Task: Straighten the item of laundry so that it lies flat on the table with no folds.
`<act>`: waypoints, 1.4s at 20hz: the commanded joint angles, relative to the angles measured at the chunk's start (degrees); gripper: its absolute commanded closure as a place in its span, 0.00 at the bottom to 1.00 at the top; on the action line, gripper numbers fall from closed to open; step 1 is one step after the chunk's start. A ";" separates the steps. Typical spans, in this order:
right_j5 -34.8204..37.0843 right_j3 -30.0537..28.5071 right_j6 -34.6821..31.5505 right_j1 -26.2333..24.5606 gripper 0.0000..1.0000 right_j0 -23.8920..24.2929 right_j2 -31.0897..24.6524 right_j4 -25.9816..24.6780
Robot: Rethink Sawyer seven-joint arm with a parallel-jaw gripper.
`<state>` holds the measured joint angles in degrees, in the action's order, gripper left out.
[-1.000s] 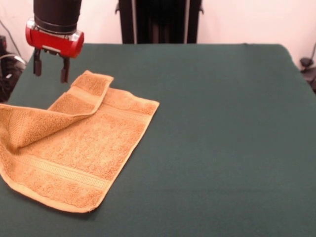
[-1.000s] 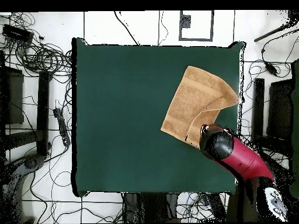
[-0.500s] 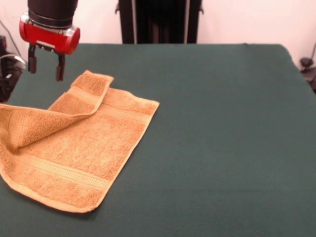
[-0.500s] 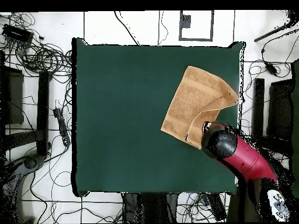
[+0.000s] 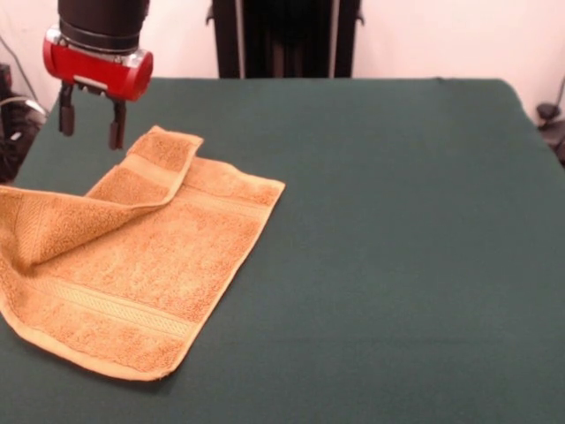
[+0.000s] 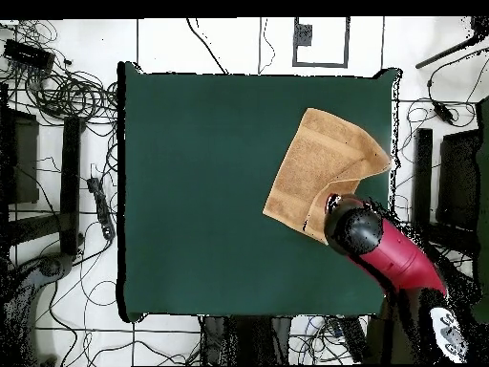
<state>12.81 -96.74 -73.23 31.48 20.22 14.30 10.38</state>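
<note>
The golden-orange towel [image 5: 141, 256] lies at the left of the green table [image 5: 397, 221] in the front view. Its left part is folded over on itself, with a flap ending in a corner near the far side. Paler bands run near its ends. My gripper [image 5: 91, 128] hangs open and empty just above and behind that folded corner, touching nothing. In the overhead view the towel [image 6: 320, 162] lies at the table's [image 6: 201, 191] right side, and the arm's wrist [image 6: 355, 231] covers its near corner and the fingers.
Cables and equipment lie on the floor around the table in the overhead view. The robot's black pedestal [image 5: 284, 37] stands at the table's far edge. The towel's left side reaches the table's edge.
The gripper shifted left and up half a second ago, then came back right and ended a little higher. The towel has not moved.
</note>
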 commanded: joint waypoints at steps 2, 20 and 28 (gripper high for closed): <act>-0.82 -2.64 -16.85 -1.94 0.00 -2.37 -6.76 4.24; -1.49 -2.12 -17.51 -3.47 0.00 -4.43 -7.10 7.34; -1.50 -2.43 -17.73 -3.55 0.00 -4.71 -7.84 9.18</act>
<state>12.81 -96.74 -73.23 30.83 18.10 14.02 15.61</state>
